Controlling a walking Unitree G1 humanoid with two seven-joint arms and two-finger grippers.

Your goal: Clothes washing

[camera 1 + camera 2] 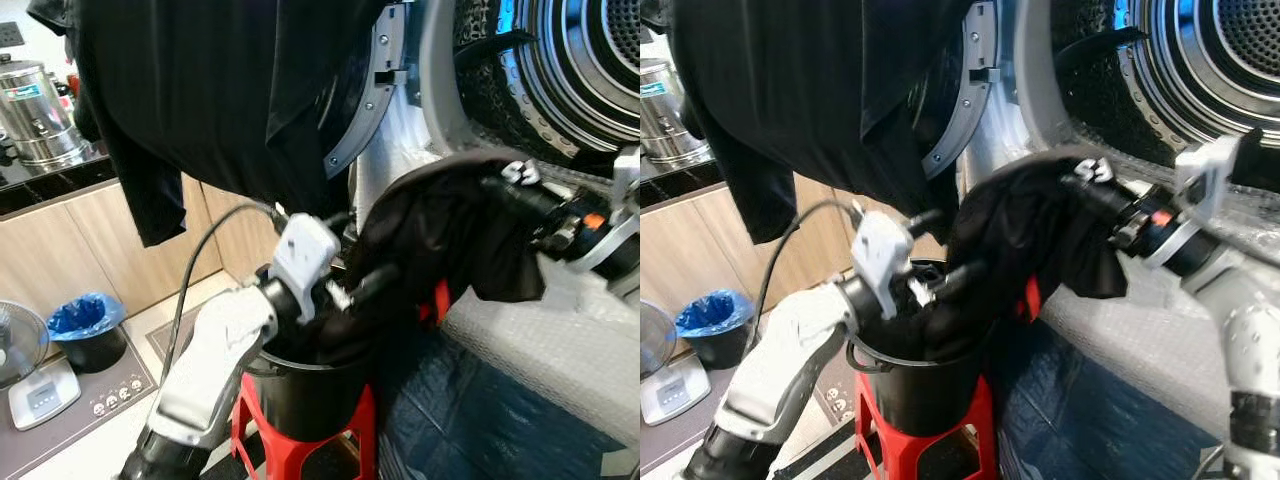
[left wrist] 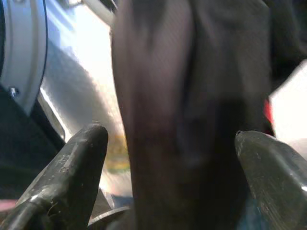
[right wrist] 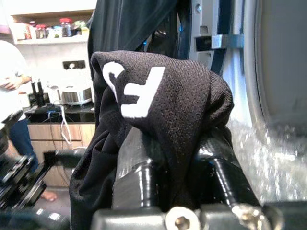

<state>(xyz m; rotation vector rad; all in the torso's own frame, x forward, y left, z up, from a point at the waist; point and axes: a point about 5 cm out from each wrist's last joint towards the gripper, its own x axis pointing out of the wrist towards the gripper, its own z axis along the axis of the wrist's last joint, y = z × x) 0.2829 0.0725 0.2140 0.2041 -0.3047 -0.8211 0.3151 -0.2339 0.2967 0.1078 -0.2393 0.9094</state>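
Both eye views look forward and down from the head and share the black garment [image 1: 440, 240] — the 2 wrist views sit very close against it, facing along their claws' fingers.

Even indoor light, sharp head views, soft left wrist view.
Blue-white glare rings the washing machine drum [image 1: 580, 70] at upper right; the hanging black shirt [image 1: 210, 90] swallows all detail. In the left wrist view the dark garment [image 2: 192, 120] is blurred, against a washed-out bright background. The right wrist view is crisp on the mesh fabric [image 3: 163, 105].
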